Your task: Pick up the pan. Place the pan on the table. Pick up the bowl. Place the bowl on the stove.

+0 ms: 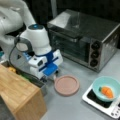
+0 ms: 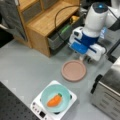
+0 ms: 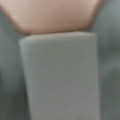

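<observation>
The dusty-pink pan (image 1: pixel 67 85) (image 2: pixel 74 70) lies flat on the grey table (image 1: pixel 72 107) (image 2: pixel 25 67). My gripper (image 1: pixel 53 75) (image 2: pixel 83 58) is low over the pan's short white handle, at the rim nearest the arm. In the wrist view that handle (image 3: pixel 60 75) fills most of the picture, with the pan (image 3: pixel 55 15) across the top; my fingers do not show there. The turquoise bowl (image 1: pixel 110 81) (image 2: pixel 61 91) sits on the white stove (image 1: pixel 87 98) (image 2: pixel 36 106) with an orange carrot in it.
A steel toaster oven (image 1: pixel 82 37) (image 2: pixel 107 92) with black knobs stands behind the pan. A light wooden counter (image 1: pixel 17 92) (image 2: pixel 47 20) stands close beside the arm, with a dark bin of items against it.
</observation>
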Available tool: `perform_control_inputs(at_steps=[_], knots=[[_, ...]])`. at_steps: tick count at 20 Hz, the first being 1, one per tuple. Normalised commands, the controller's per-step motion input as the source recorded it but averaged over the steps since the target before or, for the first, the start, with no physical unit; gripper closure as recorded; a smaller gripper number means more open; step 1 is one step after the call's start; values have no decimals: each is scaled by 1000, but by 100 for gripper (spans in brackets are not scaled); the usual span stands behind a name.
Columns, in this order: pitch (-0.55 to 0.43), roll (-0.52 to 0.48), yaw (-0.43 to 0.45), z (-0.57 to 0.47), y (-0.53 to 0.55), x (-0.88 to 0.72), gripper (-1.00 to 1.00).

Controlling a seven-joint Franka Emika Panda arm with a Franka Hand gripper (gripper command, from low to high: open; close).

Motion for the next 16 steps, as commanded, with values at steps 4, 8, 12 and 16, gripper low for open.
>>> perform_control_inputs(at_steps=[4,8,12,16], knots=[[-87,183,99,-5,-58,-61,100],[-48,156,103,59,-169,-72,100],[-21,152,109,106,-250,-96,100],[-2,143,107,113,-270,-130,100]])
